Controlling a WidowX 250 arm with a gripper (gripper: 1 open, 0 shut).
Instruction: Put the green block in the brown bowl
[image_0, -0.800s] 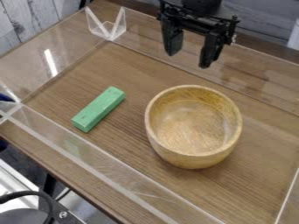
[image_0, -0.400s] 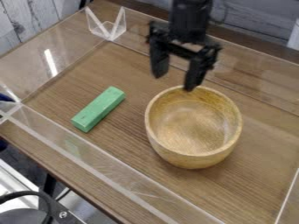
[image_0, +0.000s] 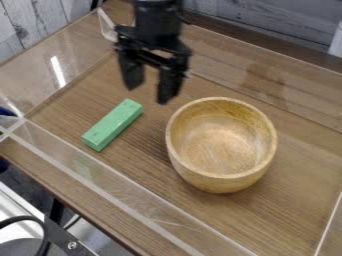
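Observation:
The green block (image_0: 112, 124) lies flat on the wooden table at the left, its long side running diagonally. The brown bowl (image_0: 221, 143), round and light tan with a thick rim, stands upright and empty to the block's right. My gripper (image_0: 147, 88) hangs pointing down just above and behind the block's upper end, left of the bowl. Its two dark fingers (image_0: 166, 86) stand apart with nothing between them, so it is open.
A low clear acrylic wall (image_0: 80, 172) borders the table (image_0: 254, 75) along the front and left. A small clear plastic stand (image_0: 118, 27) sits at the back left corner.
The gripper has moved left and toward the front, from behind the bowl to a spot over the block's far end. It stayed open. Block and bowl have not moved.

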